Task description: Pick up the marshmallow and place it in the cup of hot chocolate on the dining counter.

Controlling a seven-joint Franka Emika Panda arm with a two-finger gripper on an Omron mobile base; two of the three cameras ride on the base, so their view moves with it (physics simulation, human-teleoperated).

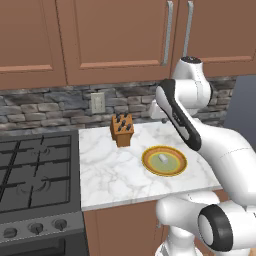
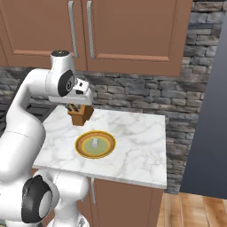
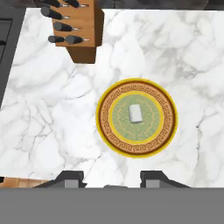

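The marshmallow is a small white lump lying in the middle of a round yellow plate with an orange patterned rim. Both the marshmallow and the plate sit on a small marble-topped cabinet. My gripper hangs well above the counter, toward the cabinet's front edge from the plate. It is open, with its fingers wide apart and nothing between them. The cup of hot chocolate and the dining counter are out of view.
A wooden knife block stands behind the plate near the stone wall. A gas stove adjoins the marble top on the left. Brown wall cabinets hang overhead. A dark tall surface stands to the right.
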